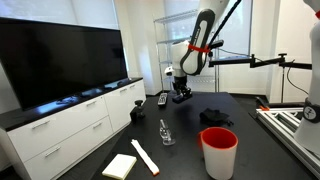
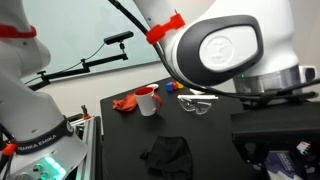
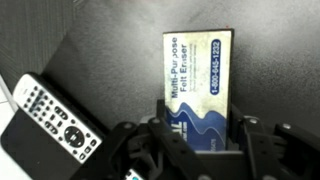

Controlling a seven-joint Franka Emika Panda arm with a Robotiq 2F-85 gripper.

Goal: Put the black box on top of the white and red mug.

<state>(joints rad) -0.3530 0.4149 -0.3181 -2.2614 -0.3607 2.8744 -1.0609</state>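
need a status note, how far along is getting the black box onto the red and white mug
Done: the gripper is shut on the small flat black box with a blue and white label, beside the grey-black remote control. In hand: that grasp. Left: carrying it to the large white red-rimmed mug, whose top is bare.

I read "Multi-Purpose Felt Eraser" on the box [image 3: 198, 85] label, beside a 1-800 phone number whose later digits blur; light "FRANKA EMIKA" marks my own base
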